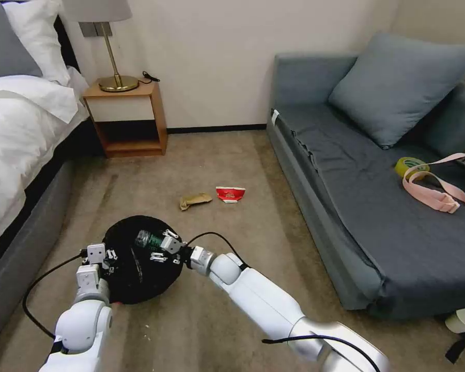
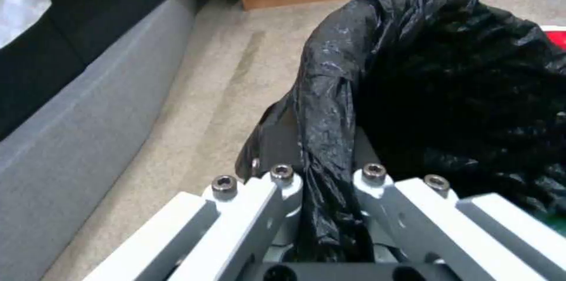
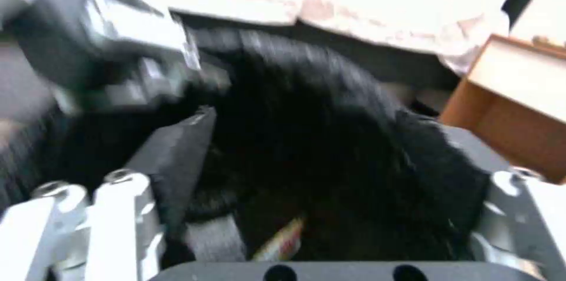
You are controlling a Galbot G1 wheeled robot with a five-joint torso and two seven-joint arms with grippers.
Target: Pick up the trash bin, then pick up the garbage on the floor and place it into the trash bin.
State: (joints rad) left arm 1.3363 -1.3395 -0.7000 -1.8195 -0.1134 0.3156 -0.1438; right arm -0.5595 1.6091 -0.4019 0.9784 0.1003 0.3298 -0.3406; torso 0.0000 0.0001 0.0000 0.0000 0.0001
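Observation:
The black-bagged trash bin (image 1: 134,274) sits low in front of me. My left gripper (image 1: 107,256) is shut on its near-left rim; the left wrist view shows the gripper (image 2: 325,144) pinching the bag's folded edge (image 2: 330,95). Over the bin's mouth, my right gripper (image 1: 165,247) is open, its fingers (image 3: 174,153) spread wide above the dark inside. A clear bottle with a green label (image 1: 148,240) lies in the bin beside it. A gold-and-red wrapper (image 3: 282,242) is at the bottom. On the carpet beyond lie a crumpled brown paper bag (image 1: 195,200) and a red-and-white packet (image 1: 230,194).
A bed (image 1: 20,134) runs along the left, with a wooden nightstand (image 1: 126,116) and lamp at the back wall. A grey sofa (image 1: 377,196) along the right carries a tape roll (image 1: 411,166) and a pink strap (image 1: 434,194). A white cup (image 1: 462,320) lies at its foot.

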